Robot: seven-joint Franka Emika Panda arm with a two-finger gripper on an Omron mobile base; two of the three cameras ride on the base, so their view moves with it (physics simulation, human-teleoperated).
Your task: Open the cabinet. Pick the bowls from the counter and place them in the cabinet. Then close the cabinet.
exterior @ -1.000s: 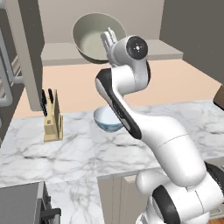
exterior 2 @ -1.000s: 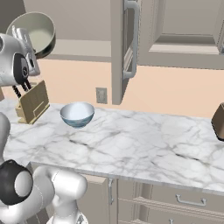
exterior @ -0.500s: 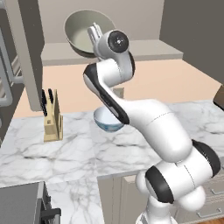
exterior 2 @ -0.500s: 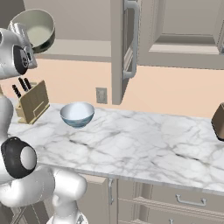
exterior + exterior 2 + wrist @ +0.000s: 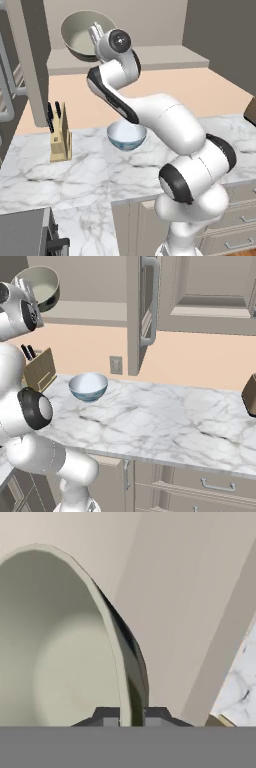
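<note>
Arm swung left; olive bowl (image 5: 84,32) tipped sideways.

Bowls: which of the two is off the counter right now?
The olive-beige bowl, clamped by its rim in the pincer and tilted up by the open cabinet. The pale blue-white bowl sits on the marble counter.

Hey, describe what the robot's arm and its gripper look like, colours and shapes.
The arm is glossy white, built of thick rounded segments joined by dark grey to black bands at the joints, with round dark caps on the joint ends. No cables or markings show. The gripper has two small, dark grey, squarish finger tips.
</note>
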